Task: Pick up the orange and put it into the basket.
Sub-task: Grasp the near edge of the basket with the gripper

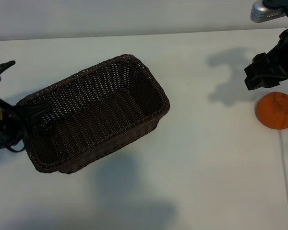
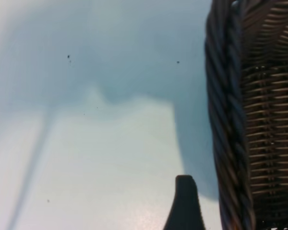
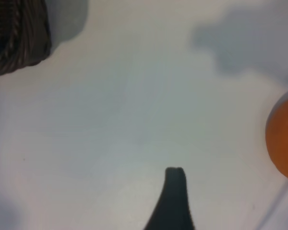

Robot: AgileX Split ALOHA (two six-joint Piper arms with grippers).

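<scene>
Left gripper (image 1: 31, 111) at the basket's (image 1: 93, 112) left short end, one finger over the braided rim — jaws spread wide, nothing lifted. Basket lies diagonally on the white table (image 1: 192, 167), left of centre, nothing in it. Orange (image 1: 276, 110) sits on the table near the right edge, well apart from the basket. Right gripper (image 1: 265, 74) hangs just above and beside the orange — jaws wide apart, not touching it.

A white bench (image 1: 197, 191) is filling the scene, soft grey shadows are lying across it, and a pale wall (image 1: 134, 17) is running behind.
</scene>
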